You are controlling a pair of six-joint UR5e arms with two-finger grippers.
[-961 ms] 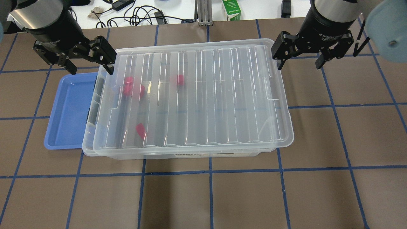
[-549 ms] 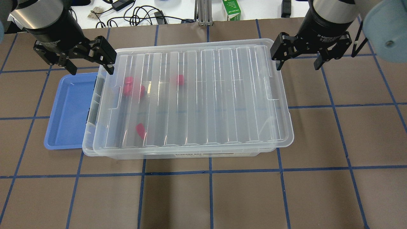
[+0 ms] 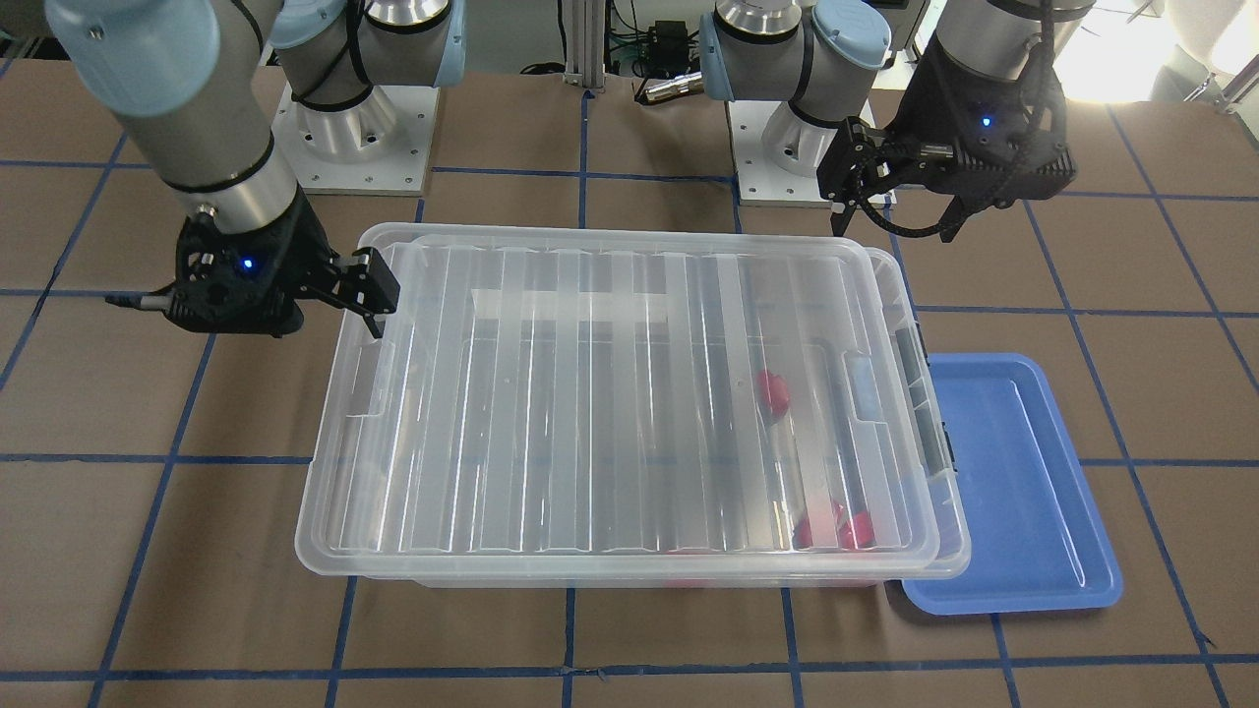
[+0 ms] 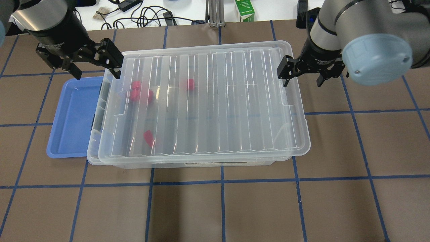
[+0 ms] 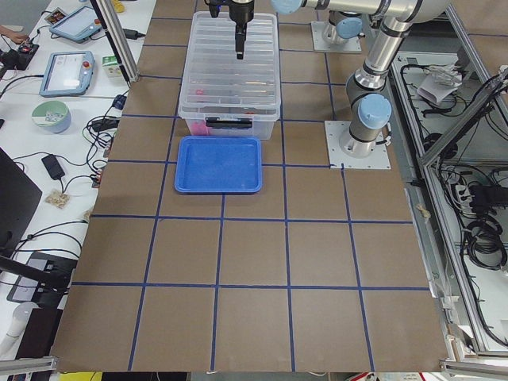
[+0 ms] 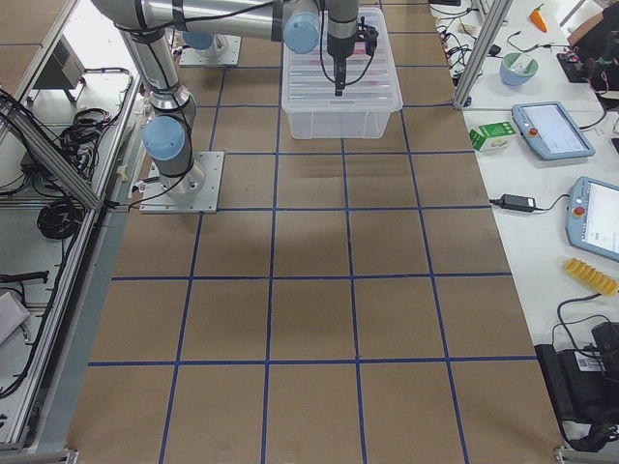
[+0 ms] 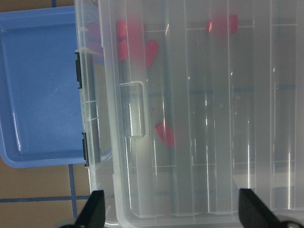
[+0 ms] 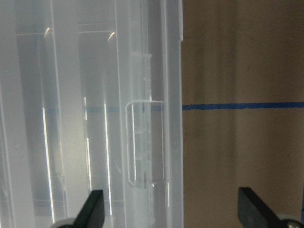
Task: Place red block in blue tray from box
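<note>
The box is a clear bin with its ribbed lid on, also in the front view. Several red blocks lie inside at its left end, seen through the lid: one near the front, one farther back, others clustered. The empty blue tray sits against the box's left end, partly under its rim. My left gripper is open and empty above the box's far left corner. My right gripper is open and empty, straddling the box's right rim by the lid tab.
A green carton and cables lie on the white bench beyond the brown table. The arm bases stand on the near side of the box. The right arm's blue elbow cap hangs over the table right of the box.
My right gripper has moved nearer and slightly left, from beyond the box's far right corner to over its right rim. The left gripper, box and tray have not moved.
</note>
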